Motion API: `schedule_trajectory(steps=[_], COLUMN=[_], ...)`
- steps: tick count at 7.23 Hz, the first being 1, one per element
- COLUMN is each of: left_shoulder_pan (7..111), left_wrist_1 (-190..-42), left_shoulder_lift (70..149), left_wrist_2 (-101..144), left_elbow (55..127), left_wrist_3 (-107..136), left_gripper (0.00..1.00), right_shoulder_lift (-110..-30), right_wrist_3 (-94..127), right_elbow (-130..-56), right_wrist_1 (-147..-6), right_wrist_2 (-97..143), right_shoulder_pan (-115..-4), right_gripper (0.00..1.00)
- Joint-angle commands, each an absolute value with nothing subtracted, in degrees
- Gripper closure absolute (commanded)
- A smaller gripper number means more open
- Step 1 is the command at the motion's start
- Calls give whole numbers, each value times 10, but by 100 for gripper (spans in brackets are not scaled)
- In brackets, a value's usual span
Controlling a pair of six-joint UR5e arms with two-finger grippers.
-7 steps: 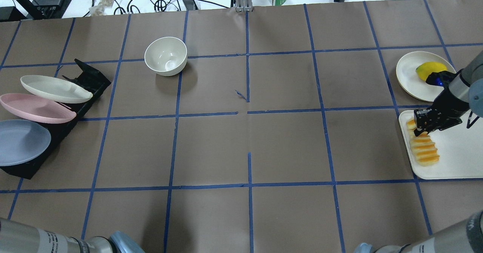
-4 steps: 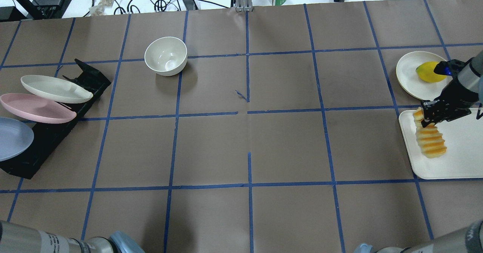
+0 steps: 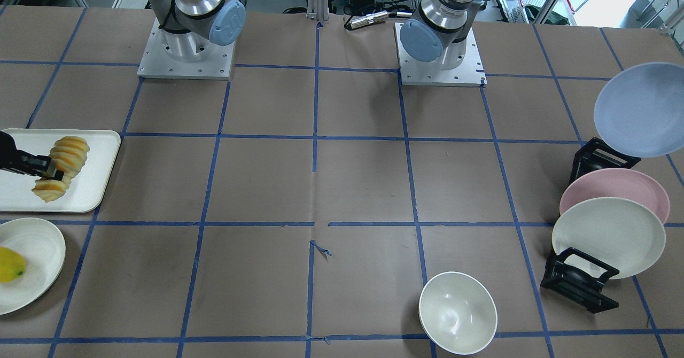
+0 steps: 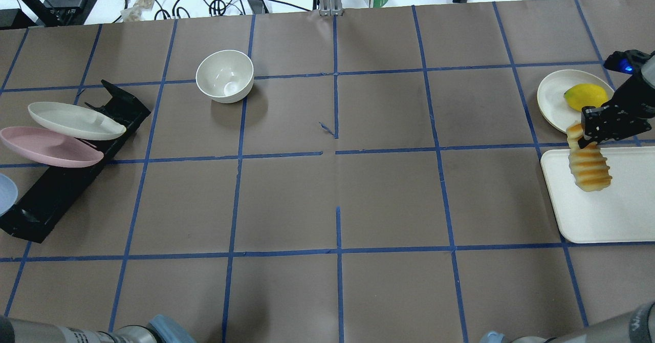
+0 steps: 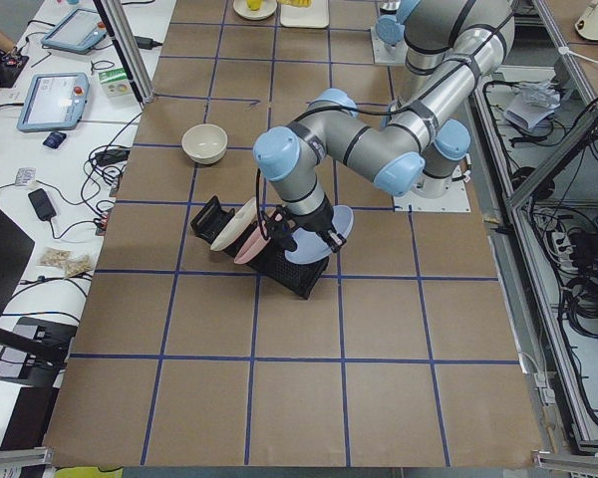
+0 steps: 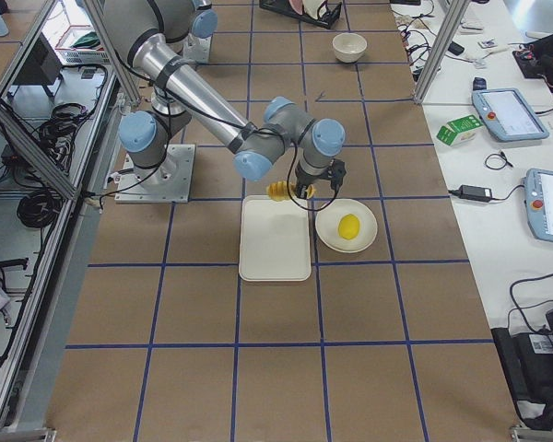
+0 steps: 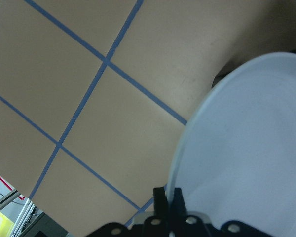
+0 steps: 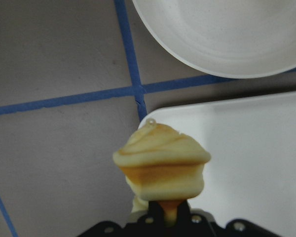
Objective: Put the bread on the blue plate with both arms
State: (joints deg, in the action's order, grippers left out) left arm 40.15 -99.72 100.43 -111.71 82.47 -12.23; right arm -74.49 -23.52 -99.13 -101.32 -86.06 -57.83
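Note:
The bread, a ridged yellow-orange loaf, hangs from my right gripper, which is shut on its far end and holds it in the air over the far edge of the white tray. The right wrist view shows the loaf end-on between the jaws. The blue plate is lifted clear of the black rack. In the overhead view only a sliver of the plate shows at the left edge. My left gripper is shut on the plate's rim.
A pink plate and a cream plate stand in the black rack. A cream bowl sits at the far centre-left. A cream plate with a yellow lemon lies just beyond the tray.
My right gripper has lifted the bread off the tray and carried it toward the far edge. My left gripper has drawn the blue plate out of the rack, leftward out of the overhead view.

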Motion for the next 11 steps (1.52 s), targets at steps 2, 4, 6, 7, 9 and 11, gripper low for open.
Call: schedule_trajectory(steps=[2, 4, 6, 7, 9, 11], left_shoulder_pan=[545, 648, 761, 797, 896, 959], left_wrist_1=[-1111, -1135, -991, -891, -726, -553], left_shoulder_lift=[931, 932, 955, 968, 1011, 1084], left_wrist_2=[-1060, -963, -884, -835, -683, -679], left_elbow=[830, 867, 957, 1001, 1057, 1098], left_wrist_3=[-106, -76, -59, -29, 45, 120], left_gripper=[100, 100, 100, 100, 100, 100], right_shoulder_lift=[-749, -748, -744, -743, -730, -707], right_wrist_3=[-143, -121, -86, -82, -42, 65], right_elbow=[-931, -926, -926, -927, -925, -905], right_wrist_1=[-945, -946, -954, -974, -1027, -1051], right_wrist_2=[-857, -849, -769, -772, -778, -781], right_shoulder_pan=[-653, -685, -709, -726, -783, -861], right_gripper=[100, 100, 100, 100, 100, 100])
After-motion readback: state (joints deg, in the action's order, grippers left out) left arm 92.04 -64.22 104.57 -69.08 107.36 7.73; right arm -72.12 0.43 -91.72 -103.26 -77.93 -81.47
